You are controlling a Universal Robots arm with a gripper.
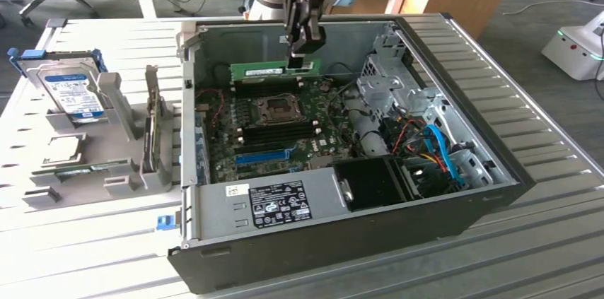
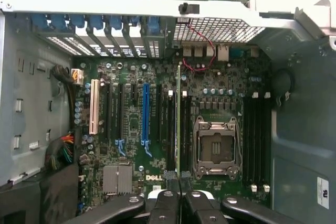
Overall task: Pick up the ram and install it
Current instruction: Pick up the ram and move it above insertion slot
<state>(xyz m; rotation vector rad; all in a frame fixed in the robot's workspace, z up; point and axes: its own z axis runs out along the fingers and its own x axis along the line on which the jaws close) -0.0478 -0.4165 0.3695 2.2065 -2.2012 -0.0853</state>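
Observation:
The ram (image 1: 269, 70) is a long green stick held on edge inside the open computer case, near the case's middle. My gripper (image 1: 300, 61) comes down from above and is shut on the stick's end nearest the exterior view's right. In the wrist view the ram (image 2: 178, 119) appears edge-on as a thin green line running away from my gripper (image 2: 178, 181). It lies over the black memory slots (image 2: 187, 129) beside the CPU socket (image 2: 215, 145). I cannot tell whether its lower edge touches a slot.
The motherboard (image 1: 283, 126) carries a bright-blue slot (image 1: 262, 155) and a second bank of black slots (image 2: 257, 140). Drive cages and cables (image 1: 425, 136) crowd the case toward the exterior view's right. Outside the case stand a hard drive (image 1: 73, 90) and a card in grey holders (image 1: 153, 129).

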